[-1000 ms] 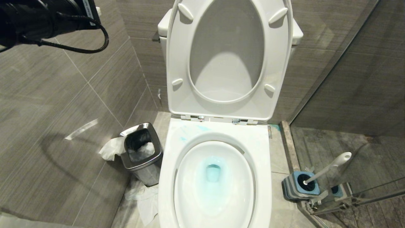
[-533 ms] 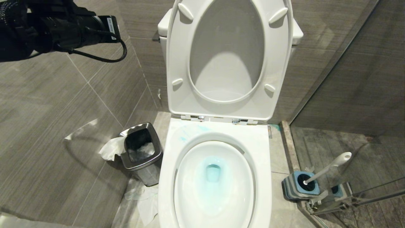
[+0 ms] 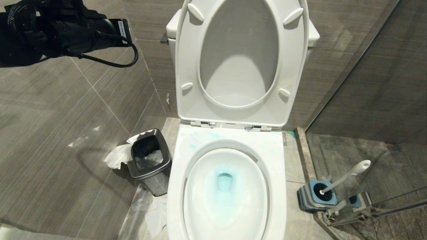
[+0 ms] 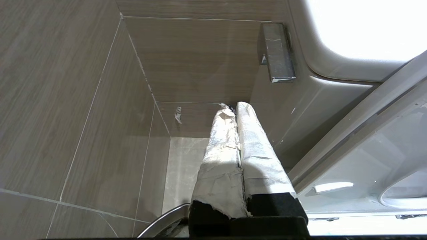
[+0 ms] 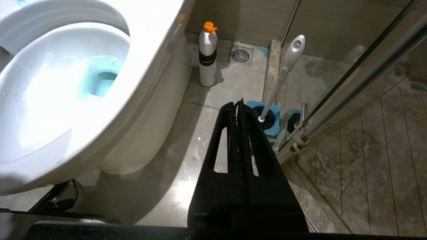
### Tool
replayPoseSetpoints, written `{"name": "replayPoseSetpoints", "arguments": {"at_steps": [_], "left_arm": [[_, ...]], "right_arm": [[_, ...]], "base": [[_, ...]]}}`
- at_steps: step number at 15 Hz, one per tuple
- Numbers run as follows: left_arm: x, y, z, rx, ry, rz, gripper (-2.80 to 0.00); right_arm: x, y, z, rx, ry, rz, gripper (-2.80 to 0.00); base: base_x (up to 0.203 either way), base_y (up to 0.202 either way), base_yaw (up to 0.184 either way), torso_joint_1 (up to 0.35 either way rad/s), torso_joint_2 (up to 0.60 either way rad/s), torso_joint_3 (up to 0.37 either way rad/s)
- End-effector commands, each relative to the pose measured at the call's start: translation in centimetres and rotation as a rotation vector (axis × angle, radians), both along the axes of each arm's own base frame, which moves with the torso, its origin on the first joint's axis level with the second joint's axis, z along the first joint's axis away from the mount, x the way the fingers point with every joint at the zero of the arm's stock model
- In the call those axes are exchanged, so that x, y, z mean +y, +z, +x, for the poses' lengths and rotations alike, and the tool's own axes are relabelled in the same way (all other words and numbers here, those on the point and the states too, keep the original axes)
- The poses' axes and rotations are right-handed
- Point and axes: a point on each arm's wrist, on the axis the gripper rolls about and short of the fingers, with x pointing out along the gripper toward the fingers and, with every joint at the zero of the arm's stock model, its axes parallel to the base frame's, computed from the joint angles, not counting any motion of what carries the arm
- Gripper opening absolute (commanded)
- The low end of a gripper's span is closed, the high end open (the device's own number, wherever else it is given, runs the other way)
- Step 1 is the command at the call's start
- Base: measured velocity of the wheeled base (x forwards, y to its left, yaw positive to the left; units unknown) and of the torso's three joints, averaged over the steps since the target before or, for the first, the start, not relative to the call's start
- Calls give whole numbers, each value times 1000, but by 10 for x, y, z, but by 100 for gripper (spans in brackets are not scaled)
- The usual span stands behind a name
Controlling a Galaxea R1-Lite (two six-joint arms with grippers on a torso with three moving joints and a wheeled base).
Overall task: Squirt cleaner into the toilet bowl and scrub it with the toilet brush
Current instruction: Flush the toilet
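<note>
The large glossy white ceramic toilet bowl [image 3: 227, 196] already holds turquoise-blue cleaner [image 3: 224, 182] in its water, while the long white-handled toilet brush [image 3: 347, 175] stands in its blue-and-grey holder [image 3: 315, 196] on the floor at the robot's right. The left gripper [image 4: 233, 108], wrapped fingers pressed together and empty, points at the chrome flush lever [image 4: 277, 53] on the tank, so a flush looks like the step in hand: come in level and press the lever's outer end. The right gripper [image 5: 239, 103], also closed and empty, hangs low near the brush.

On the tiled floor [image 3: 297, 173] stand the toilet bowl [image 3: 227, 186], a steel bin [image 3: 149, 161], a white bottle [image 5: 207, 55] and the brush holder [image 3: 317, 196].
</note>
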Motion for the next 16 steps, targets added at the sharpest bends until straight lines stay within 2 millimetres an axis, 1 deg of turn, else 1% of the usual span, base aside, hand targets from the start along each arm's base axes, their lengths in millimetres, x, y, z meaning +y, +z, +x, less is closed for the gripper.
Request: {"name": "replayPoseSetpoints", "arguments": {"at_steps": [1,4,5,7,9,13,16], "left_arm": [[1,3,-3,-11,8,-4,-280],[2,9,0,-90,10,-25,-280],[1,10,4,-127,8,-37,-280],[-1,14,9,-224,5,-80,-280],[-4,14,14,-273,16,-131,-280],[-9,20,12,-359,42,-173,-280],[-9,25,7,-384,36,-180,-280]], "right_arm": [[0,0,0,2,1,-1,-280],[0,0,0,1,1,-1,-280],[0,0,0,2,1,-1,-280],[0,0,0,1,1,-1,-280],[0,0,0,1,1,-1,-280],[0,0,0,2,1,-1,-280],[0,0,0,1,1,-1,-280]], "base": [[0,0,0,0,0,0],[0,0,0,0,0,0],[0,0,0,2,2,-66],[0,0,0,4,2,-138],[0,0,0,5,3,-184],[0,0,0,5,5,-194],[0,0,0,2,5,-71]]}}
